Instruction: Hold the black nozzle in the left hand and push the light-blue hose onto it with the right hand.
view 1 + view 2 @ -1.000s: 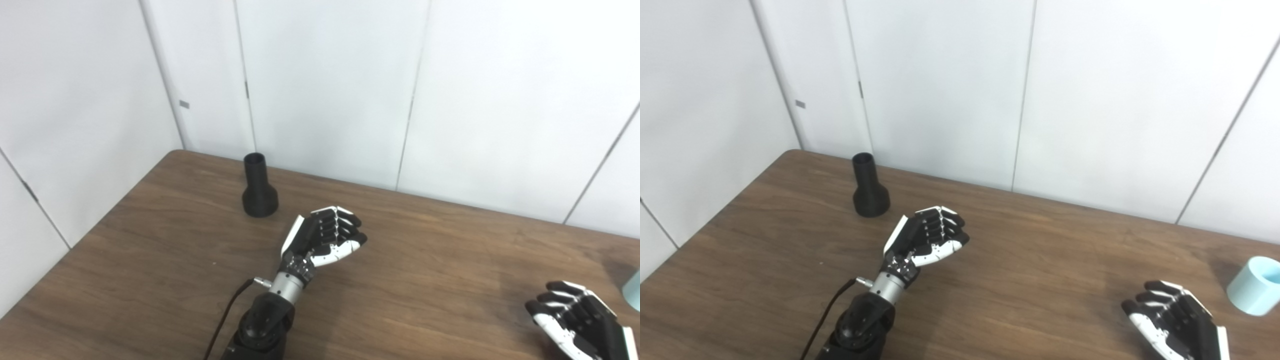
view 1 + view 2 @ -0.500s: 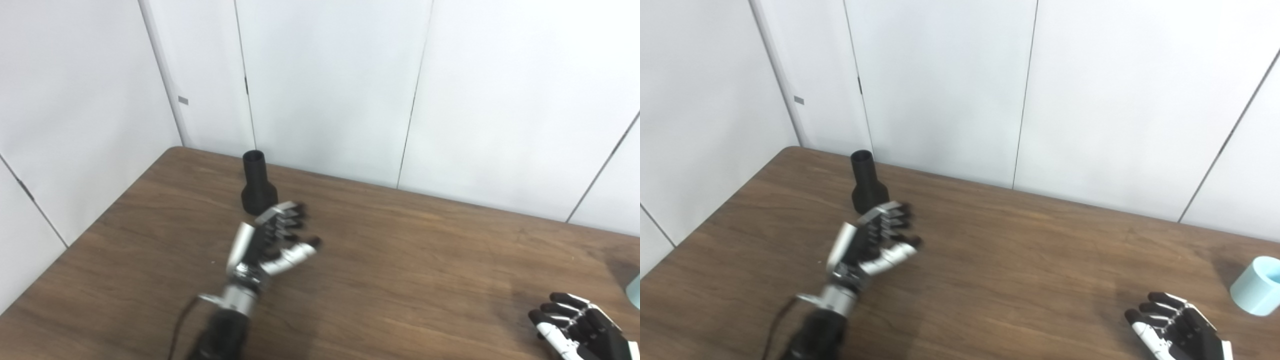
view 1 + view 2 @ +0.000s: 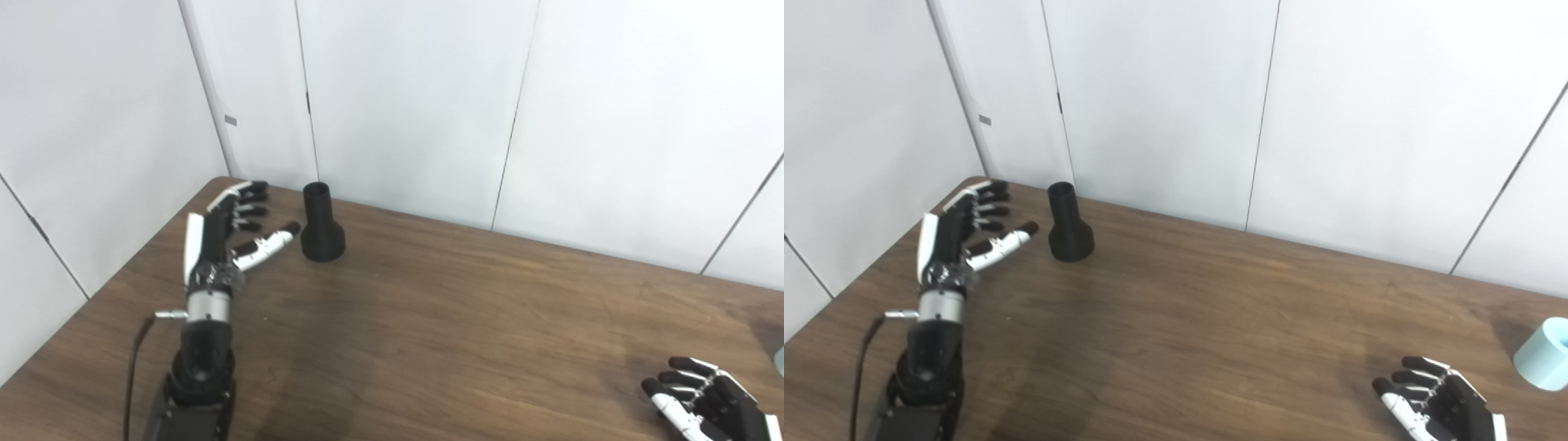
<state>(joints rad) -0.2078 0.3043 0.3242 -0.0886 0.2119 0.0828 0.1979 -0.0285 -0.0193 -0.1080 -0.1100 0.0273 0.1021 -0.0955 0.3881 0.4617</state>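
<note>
Left hand [image 3: 223, 236] swung outward, opened beside nozzle [image 3: 321, 225].

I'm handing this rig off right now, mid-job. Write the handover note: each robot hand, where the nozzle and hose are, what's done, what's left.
Left robot hand: open, empty, fingers spread, just left of the black nozzle, apart from it.
Right robot hand: open, empty, low at the near right of the table.
Nozzle: upright on its wide base near the far left table edge, narrow end up.
Light-blue hose: a short piece at the table's right edge, beyond the right robot hand, untouched.
Done: nothing grasped yet.
Left: close the left hand on the nozzle, pick up the hose with the right, push it on.
</note>
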